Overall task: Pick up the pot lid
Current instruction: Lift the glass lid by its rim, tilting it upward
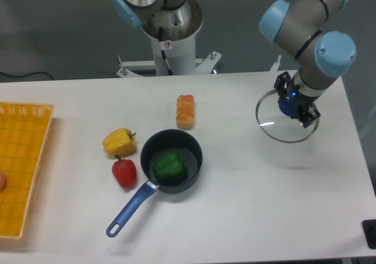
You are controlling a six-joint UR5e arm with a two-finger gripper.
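Observation:
My gripper (297,101) comes down from the upper right and is shut on the blue knob of the pot lid (275,129). The lid is round and see-through with a thin rim, at the right side of the view. Its knob is partly hidden between the fingers. Whether the rim touches the table, I cannot tell.
Left of centre stands a black pan (197,152) with a blue handle, a green pepper (170,168) inside. Beside it lie a red pepper (124,173) and a yellow pepper (119,142). An orange-brown block (185,112) lies behind; a yellow crate (36,170) is far left.

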